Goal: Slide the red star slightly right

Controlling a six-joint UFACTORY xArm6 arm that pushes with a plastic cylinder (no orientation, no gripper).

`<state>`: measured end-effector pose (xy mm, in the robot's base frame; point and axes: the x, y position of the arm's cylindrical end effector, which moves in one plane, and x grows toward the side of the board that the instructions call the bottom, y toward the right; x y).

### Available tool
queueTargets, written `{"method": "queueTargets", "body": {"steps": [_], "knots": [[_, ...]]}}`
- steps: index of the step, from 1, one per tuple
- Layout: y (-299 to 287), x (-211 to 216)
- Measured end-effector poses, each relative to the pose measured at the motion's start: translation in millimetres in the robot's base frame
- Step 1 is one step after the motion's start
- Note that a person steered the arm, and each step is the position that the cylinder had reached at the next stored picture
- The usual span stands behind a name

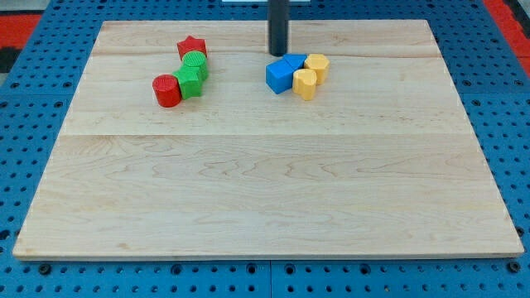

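Well left of my tip (277, 53), apart: red star (191, 46).

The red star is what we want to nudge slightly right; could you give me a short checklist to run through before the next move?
1. Red star in view, unobstructed: ok.
2. My tip on the star's left side for a rightward push: not ok; it sits to the star's right, just above the blue blocks.
3. Star free of neighbours: not ok; a green block touches its lower edge.
4. Bare board right of the star: ok.
5. Yellow blocks out of the star's path: ok.
6. Red cylinder away from the star: ok.
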<state>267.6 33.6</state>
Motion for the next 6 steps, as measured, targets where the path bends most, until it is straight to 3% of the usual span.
{"method": "queueTargets", "body": {"steps": [1,3,5,6], "knots": [[9,0],[-98,-55],[-199,-13],[-204,20]]}}
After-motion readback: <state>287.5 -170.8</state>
